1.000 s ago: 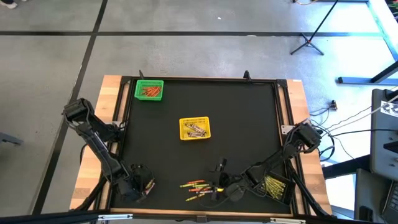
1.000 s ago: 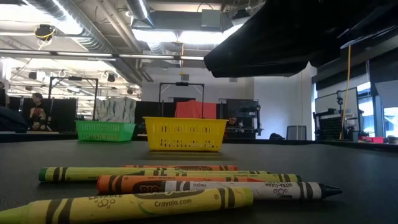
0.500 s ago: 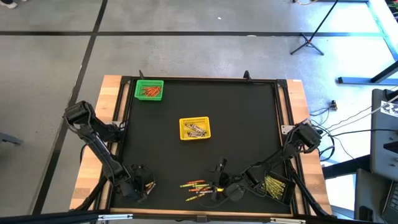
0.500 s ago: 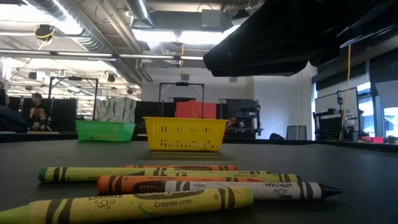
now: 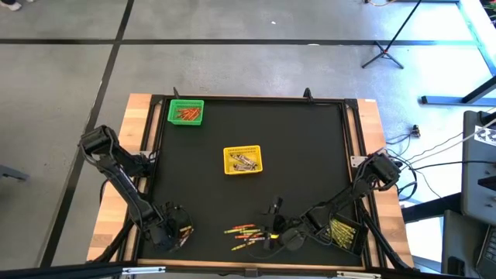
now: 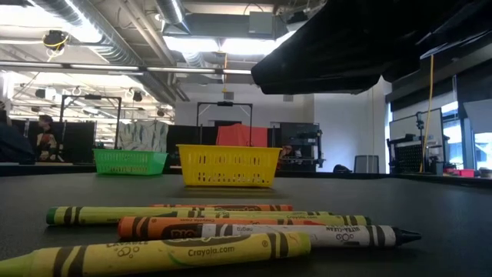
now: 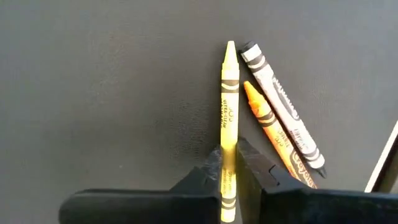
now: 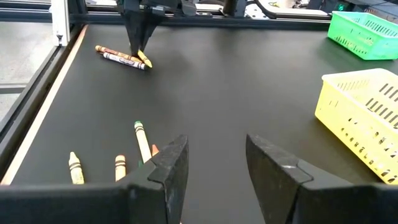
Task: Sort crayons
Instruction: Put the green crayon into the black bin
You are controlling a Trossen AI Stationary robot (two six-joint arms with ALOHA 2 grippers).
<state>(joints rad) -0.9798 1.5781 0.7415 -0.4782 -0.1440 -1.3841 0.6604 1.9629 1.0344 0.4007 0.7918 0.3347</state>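
Note:
My left gripper (image 5: 177, 232) stands at the table's near left, pointing down, shut on a yellow crayon (image 7: 229, 112). A white crayon (image 7: 283, 102) and an orange crayon (image 7: 266, 119) lie on the black mat beside it. The main pile of crayons (image 5: 246, 231) lies at the near middle, with yellow (image 6: 169, 254), orange (image 6: 231, 226) and green ones flat on the mat. My right gripper (image 8: 214, 165) hovers open just right of that pile, its fingers over the pile's edge and nothing between them. My left gripper pinches the yellow crayon's two long sides (image 7: 227, 163) between its two fingers, on the half toward the flat end. The fingers come from above, pointing down, and stand across the crayon. The crayon lies level along the mat, its tip (image 7: 231, 46) pointing away from the fingers.
A green basket (image 5: 186, 112) with orange crayons stands at the far left. A yellow basket (image 5: 242, 160) sits at mid-table. A black mesh basket (image 5: 343, 232) with yellow crayons sits at the near right, under my right arm. A raised frame (image 5: 155, 155) rims the mat.
My left gripper has turned a little about its own axis while staying in place over the three crayons at the near left. My right arm has kept still.

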